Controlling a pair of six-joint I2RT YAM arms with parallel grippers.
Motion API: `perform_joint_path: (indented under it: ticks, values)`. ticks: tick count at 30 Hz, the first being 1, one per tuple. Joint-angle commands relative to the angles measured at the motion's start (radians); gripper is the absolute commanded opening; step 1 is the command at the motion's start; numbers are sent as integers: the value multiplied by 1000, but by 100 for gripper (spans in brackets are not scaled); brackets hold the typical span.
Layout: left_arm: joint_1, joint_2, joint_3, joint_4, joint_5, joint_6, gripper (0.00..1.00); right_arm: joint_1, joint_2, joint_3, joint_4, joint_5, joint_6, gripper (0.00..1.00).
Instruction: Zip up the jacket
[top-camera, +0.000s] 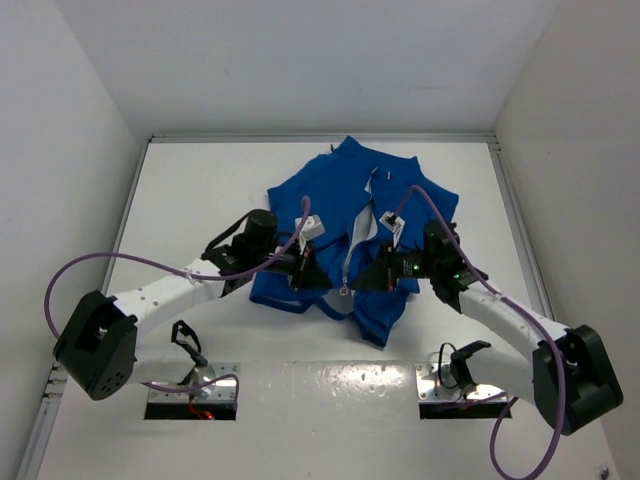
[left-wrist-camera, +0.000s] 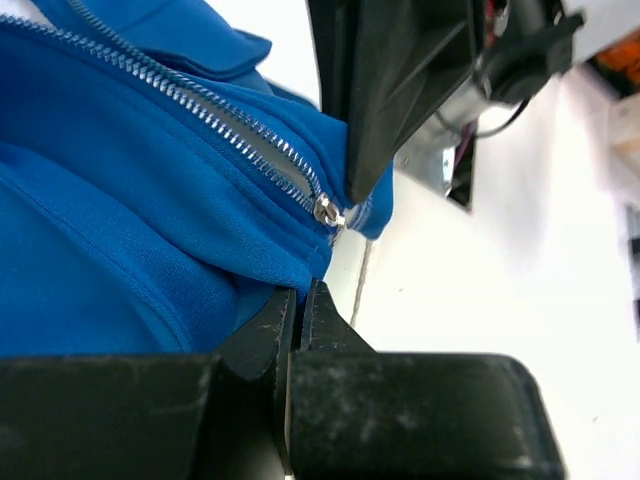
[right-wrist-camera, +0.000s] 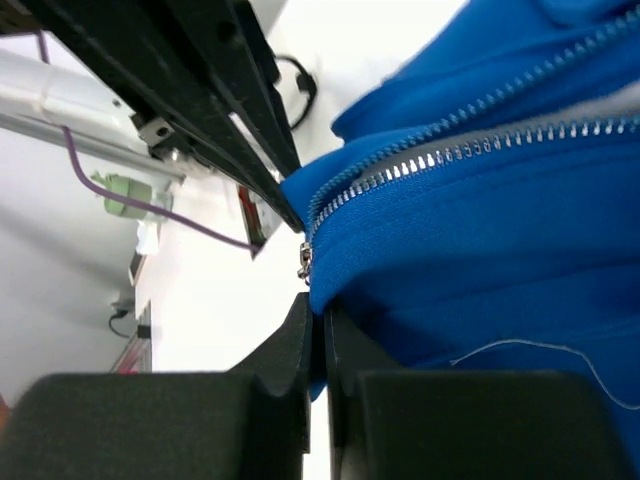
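Observation:
The bright blue jacket (top-camera: 330, 190) lies crumpled mid-table, collar toward the far wall. Its silver zipper (top-camera: 349, 255) runs down to the slider (top-camera: 344, 291) at the near hem. My left gripper (top-camera: 320, 275) is shut on the hem left of the slider. My right gripper (top-camera: 370, 278) is shut on the hem right of it. In the left wrist view the jaws (left-wrist-camera: 297, 292) pinch blue fabric just below the slider (left-wrist-camera: 326, 210). In the right wrist view the jaws (right-wrist-camera: 318, 308) pinch the hem under the slider (right-wrist-camera: 305, 262). The zipper teeth (right-wrist-camera: 470, 150) stand apart above the slider.
White walls close in the table on the left, far and right sides. Two metal mounting plates (top-camera: 192, 390) (top-camera: 460, 385) with black clips and purple cables sit at the near edge. The other arm's fingers (left-wrist-camera: 400, 90) (right-wrist-camera: 200, 80) crowd each wrist view.

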Motion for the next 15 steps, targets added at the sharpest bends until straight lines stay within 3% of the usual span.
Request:
perform_joint_path:
  ticks: [1, 2, 3, 5, 7, 9, 12, 13, 15]
  values:
    - [-15, -2, 0, -99, 2, 110, 0, 0, -31, 21, -114, 14, -93, 14]
    - [-15, -2, -10, -110, 2, 119, 0, 0, -29, 22, -131, 19, -112, 24]
    - [-25, -2, -10, -110, -9, 137, 0, -2, -35, 19, -172, 25, -127, 42]
    - [-25, 8, -20, -124, -18, 158, 0, 0, -43, 21, -205, 40, -162, 57]
    - [-25, 18, -29, -147, -27, 177, 0, -5, -58, 26, -265, 75, -173, 66]
    - [-34, 29, -38, -159, -38, 202, 0, -20, -84, 24, -311, 117, -207, 66]
    - [-48, 63, -47, -196, -65, 236, 0, -18, -91, 54, -412, 218, -293, 43]
    - [-60, 77, -47, -210, -82, 251, 0, -17, -74, 65, -477, 261, -305, 31]
    - [-60, 100, -47, -236, -119, 260, 6, -18, -69, 85, -510, 325, -343, 23]
